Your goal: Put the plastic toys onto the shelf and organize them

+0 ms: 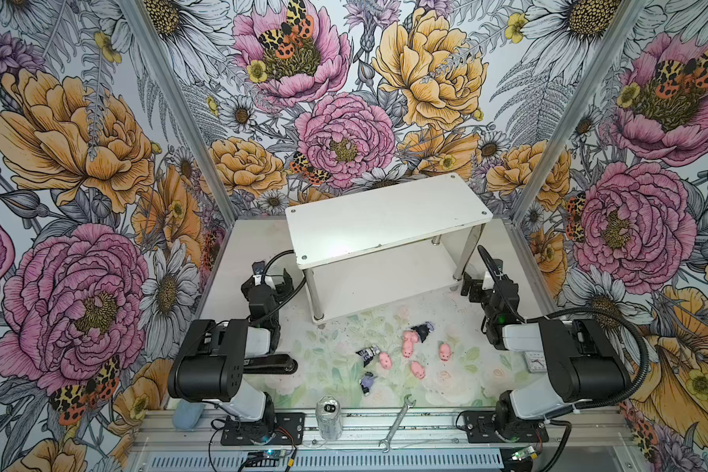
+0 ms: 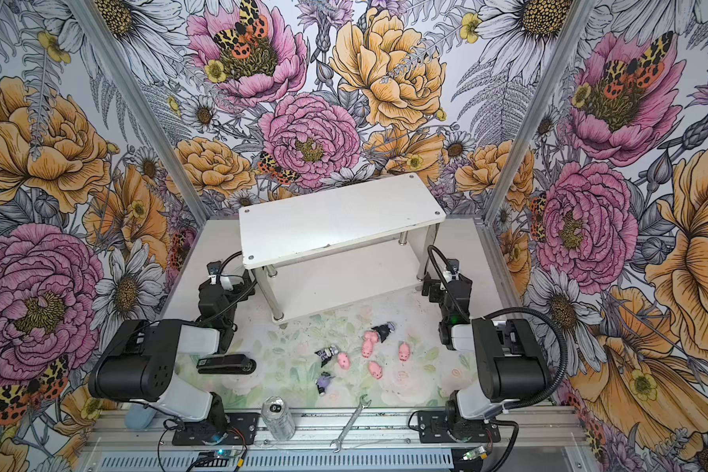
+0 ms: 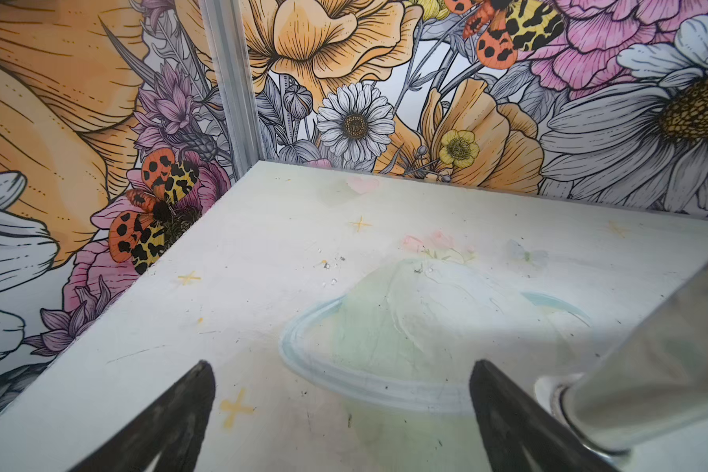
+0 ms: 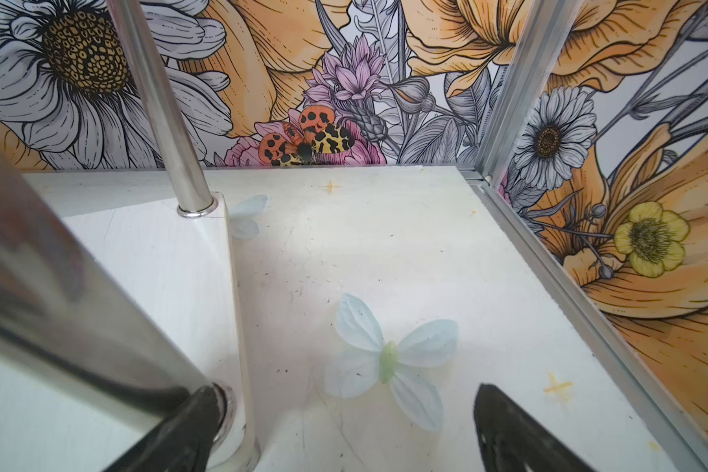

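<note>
The left jaws stand wide apart with nothing between them; in the left wrist view both dark fingertips (image 3: pixel 495 392) hover over bare bench (image 3: pixel 262 253), with one chrome leg (image 3: pixel 650 367) of the shelf just beside them. The right jaws are spread equally wide and hold nothing. In the right wrist view one fingertip (image 4: pixel 197 412) sits right at the foot of another chrome leg (image 4: pixel 58 302), though whether it touches cannot be told.

In both top views the left arm (image 1: pixel 262 294) reaches to the shelf's left front corner and the right arm (image 1: pixel 495 294) to its right end, so the white two-tier shelf (image 1: pixel 385 220) stands between them at the back of the bench, turned slightly askew.

The plastic toys all lie on the bench in front of the shelf, near the middle and well apart from both arms. The pink pigs (image 1: pixel 417 370) are scattered in a loose cluster, with one (image 1: pixel 444 351) farthest right and another (image 1: pixel 385 359) just beside a dark figurine (image 1: pixel 368 354). A second dark figurine (image 1: pixel 424 329) lies nearest the shelf, touching a pig (image 1: pixel 409 339), and a third (image 1: pixel 368 382) lies toward the front edge.

At the front rail stand a clear drink can (image 1: pixel 328 417) and a silver wrench (image 1: pixel 397 423). A black stapler (image 1: pixel 268 363) lies under the left arm.
</note>
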`<act>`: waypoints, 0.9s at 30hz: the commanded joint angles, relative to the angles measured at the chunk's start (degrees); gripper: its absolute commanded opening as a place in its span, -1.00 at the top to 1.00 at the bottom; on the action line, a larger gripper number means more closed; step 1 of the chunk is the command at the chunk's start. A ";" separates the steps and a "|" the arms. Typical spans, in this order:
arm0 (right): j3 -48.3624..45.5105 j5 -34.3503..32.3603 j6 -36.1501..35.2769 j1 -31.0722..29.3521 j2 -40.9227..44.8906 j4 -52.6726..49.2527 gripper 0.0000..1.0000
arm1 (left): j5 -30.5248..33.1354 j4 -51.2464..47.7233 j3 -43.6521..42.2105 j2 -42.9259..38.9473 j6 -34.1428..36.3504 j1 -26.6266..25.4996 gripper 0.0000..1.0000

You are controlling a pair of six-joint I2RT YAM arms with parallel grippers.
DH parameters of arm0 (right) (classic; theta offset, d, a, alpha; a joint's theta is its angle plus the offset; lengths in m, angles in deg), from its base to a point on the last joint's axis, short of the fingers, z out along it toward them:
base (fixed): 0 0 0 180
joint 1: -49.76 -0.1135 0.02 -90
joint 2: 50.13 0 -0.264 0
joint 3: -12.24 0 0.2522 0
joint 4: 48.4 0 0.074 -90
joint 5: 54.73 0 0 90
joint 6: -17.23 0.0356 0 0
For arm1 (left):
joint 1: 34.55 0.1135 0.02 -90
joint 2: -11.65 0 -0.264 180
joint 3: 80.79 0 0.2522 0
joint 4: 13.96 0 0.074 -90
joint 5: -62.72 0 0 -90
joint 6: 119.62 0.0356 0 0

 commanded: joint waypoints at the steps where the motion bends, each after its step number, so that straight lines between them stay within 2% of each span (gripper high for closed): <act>1: 1.19 0.16 -0.50 0.07 -0.42 0.43 -0.99 | 0.74 0.69 0.95 0.15 0.17 -0.08 -0.97; 8: 1.17 0.22 -0.37 0.21 -0.43 0.48 -0.99 | 0.37 0.65 0.95 0.20 0.18 0.13 -0.97; 11: 1.24 0.56 -0.25 0.32 -0.41 0.31 -0.99 | -4.11 1.13 0.52 0.10 -0.57 1.52 -0.97; 27: 1.33 0.69 -0.23 0.48 -0.38 0.36 -0.99 | -6.03 0.39 0.93 0.10 -0.39 1.98 -0.97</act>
